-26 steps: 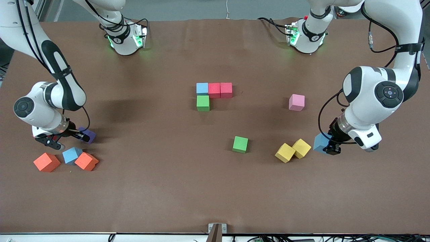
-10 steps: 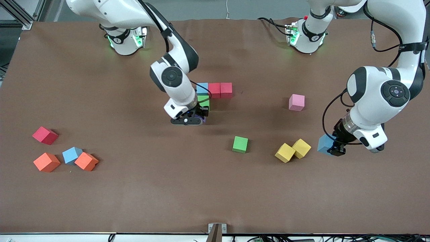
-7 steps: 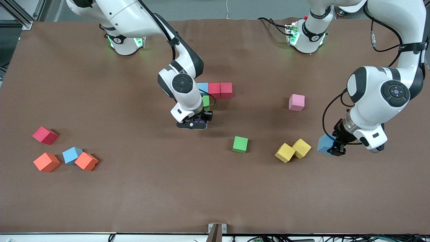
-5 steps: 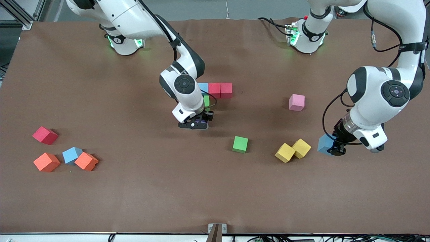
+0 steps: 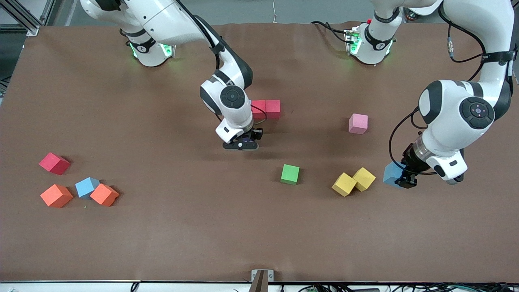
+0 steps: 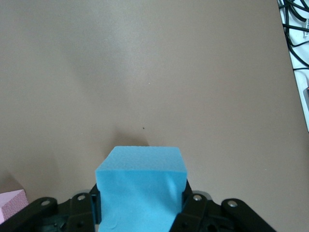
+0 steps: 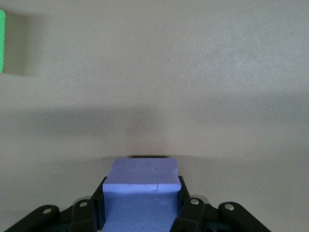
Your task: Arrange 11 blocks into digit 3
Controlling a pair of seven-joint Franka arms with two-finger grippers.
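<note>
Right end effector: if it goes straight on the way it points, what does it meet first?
Likely bare table. The right end effector, shut on the purple block, points down; no cube shows ahead except a green block off to one side.

Purple block [image 7: 141,193] – right pincer [image 5: 242,144]; blue block [image 6: 141,191] – left pincer [image 5: 404,180]; pink cube [image 5: 358,123].

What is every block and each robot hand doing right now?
right gripper: jaws shut on the purple block, beside the two red blocks.
left gripper: jaws shut on a blue block, beside the yellow blocks.
green block: loose on the table.
pink cube: loose, alone.
two orange blocks, one blue block, one red block: loose, toward the right arm's end.
</note>
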